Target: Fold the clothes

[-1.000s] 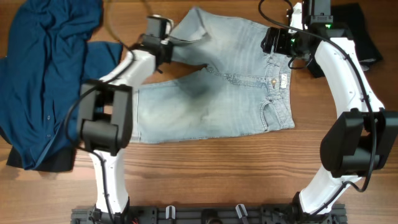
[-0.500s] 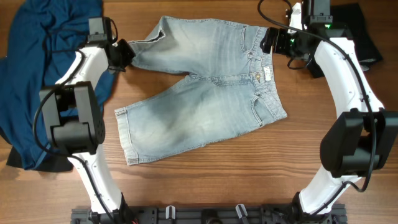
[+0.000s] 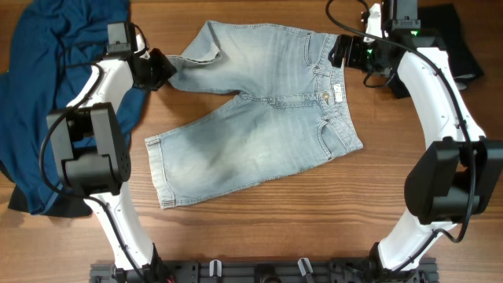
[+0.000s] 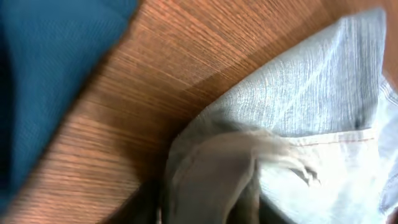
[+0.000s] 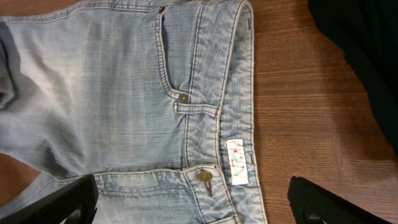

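The pale denim pants (image 3: 259,118) are pictured spread across the middle of the table (image 3: 275,228), waistband (image 5: 239,81) to the far right and both legs fanned out to the left. A second ago the far leg was bunched across the seat under the left arm; it is now drawn out to the far left, just beside the blue shirt (image 3: 55,71). Over the last half second the pull is seen to be eased, and the hem (image 3: 196,56) of that leg, taut before, is curled into a slack fold. The left gripper (image 3: 159,69) is set against that hem, with cloth gathered up into it in the wrist view, so it is judged to be letting go of the pants. The right gripper (image 3: 344,52) is kept unmoved above the waistband, its fingers (image 5: 62,199) spread wide with nothing held and the metal button (image 5: 204,176) lying below. A black garment (image 3: 456,39) is left at the far right. The pants are judged not yet flat enough for a first fold to be started
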